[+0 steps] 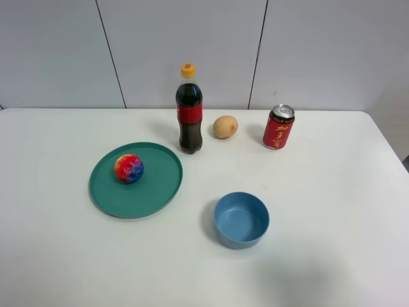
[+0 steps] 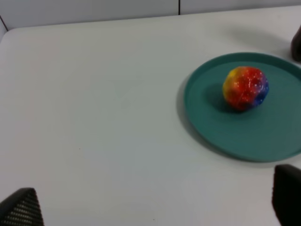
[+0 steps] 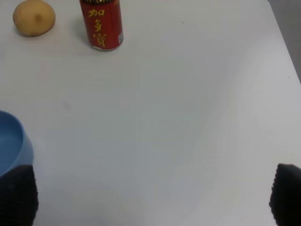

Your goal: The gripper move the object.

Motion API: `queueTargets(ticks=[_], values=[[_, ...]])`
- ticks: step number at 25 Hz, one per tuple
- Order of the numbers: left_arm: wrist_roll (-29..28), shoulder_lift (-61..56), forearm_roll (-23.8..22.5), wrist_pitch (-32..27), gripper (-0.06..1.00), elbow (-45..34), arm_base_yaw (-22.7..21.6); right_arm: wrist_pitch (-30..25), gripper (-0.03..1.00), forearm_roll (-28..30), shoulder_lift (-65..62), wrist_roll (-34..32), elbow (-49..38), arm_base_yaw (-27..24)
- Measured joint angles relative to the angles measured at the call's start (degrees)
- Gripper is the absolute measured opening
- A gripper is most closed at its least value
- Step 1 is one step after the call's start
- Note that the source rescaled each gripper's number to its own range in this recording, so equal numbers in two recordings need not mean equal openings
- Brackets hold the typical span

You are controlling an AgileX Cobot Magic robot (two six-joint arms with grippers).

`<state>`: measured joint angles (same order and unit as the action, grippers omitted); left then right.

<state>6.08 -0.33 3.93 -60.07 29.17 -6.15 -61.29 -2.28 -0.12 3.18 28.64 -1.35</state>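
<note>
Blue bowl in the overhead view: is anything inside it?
No. The blue bowl shows only its bare inside, and the mottled ball lies on the green plate.

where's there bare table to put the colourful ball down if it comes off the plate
Bare table lies left of the green plate, along the near edge in front of the blue bowl, and right of the red can. The back row is crowded: cola bottle, tan egg-shaped thing, can. The ball sits on the plate.
</note>
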Motion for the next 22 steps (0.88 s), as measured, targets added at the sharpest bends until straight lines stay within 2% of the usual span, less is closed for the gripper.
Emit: queueTargets(ticks=[22], values=[[-0.36, 0.00, -0.16, 0.00, 0.99, 0.00, 0.00, 0.00, 1.00, 0.00, 0.00, 0.00, 0.00, 0.00]])
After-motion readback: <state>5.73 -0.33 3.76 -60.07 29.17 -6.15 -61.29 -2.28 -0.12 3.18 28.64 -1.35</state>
